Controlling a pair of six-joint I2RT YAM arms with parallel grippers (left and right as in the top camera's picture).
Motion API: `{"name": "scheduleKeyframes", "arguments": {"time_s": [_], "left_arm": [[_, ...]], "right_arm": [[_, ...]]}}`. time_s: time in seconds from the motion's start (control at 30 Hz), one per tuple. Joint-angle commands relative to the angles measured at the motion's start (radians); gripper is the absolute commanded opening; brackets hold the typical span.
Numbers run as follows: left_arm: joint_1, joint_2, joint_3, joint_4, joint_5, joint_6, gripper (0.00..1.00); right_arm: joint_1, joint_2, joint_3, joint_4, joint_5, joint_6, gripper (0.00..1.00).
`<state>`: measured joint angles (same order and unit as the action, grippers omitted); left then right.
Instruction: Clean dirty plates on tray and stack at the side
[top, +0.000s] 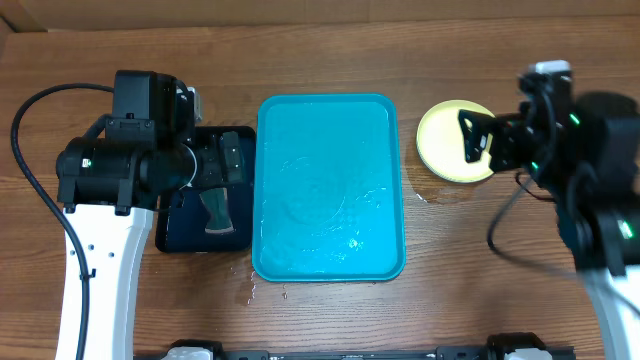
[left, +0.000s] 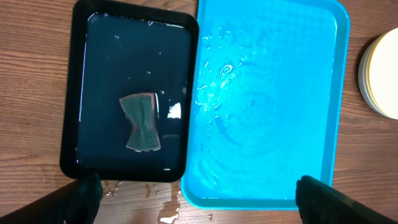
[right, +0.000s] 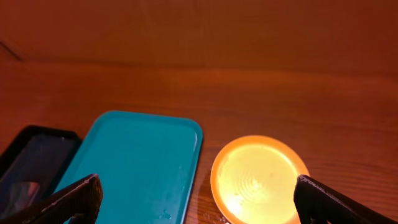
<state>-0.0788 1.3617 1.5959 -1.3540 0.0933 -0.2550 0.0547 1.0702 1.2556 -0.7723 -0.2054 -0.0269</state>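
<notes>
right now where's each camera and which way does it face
overhead: above the table, straight down on the bright turquoise plastic tray; left arm, right arm show
left wrist: high, down on the dark navy plastic tray; own fingers show
right wrist: angled forward over the round pale plastic plate; own fingers
shared: the turquoise tray

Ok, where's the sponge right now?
In the left wrist view, the sponge lies near the middle of the dark tray, which sits directly left of the turquoise tray.

No legible text, label, brand or number anywhere
</notes>
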Motion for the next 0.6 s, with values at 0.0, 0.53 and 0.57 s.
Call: {"name": "scheduleKeyframes", "arguments": {"time_s": [0.0, 0.53, 0.57], "left_arm": [[-0.005, 0.003, 0.01, 0.004, 0.007, 0.008, 1.0], [-0.005, 0.004, 0.01, 0.004, 0.007, 0.008, 1.0], [-0.005, 0.004, 0.01, 0.004, 0.007, 0.008, 1.0]], "right_arm": [[0.004, -0.088, 0.006, 0.001, 0.004, -0.008, 1.0], [0.004, -0.492, 0.006, 0.003, 0.021, -0.007, 1.0], [0.004, -0.519, 0.006, -0.002, 0.021, -0.007, 1.0]]}}
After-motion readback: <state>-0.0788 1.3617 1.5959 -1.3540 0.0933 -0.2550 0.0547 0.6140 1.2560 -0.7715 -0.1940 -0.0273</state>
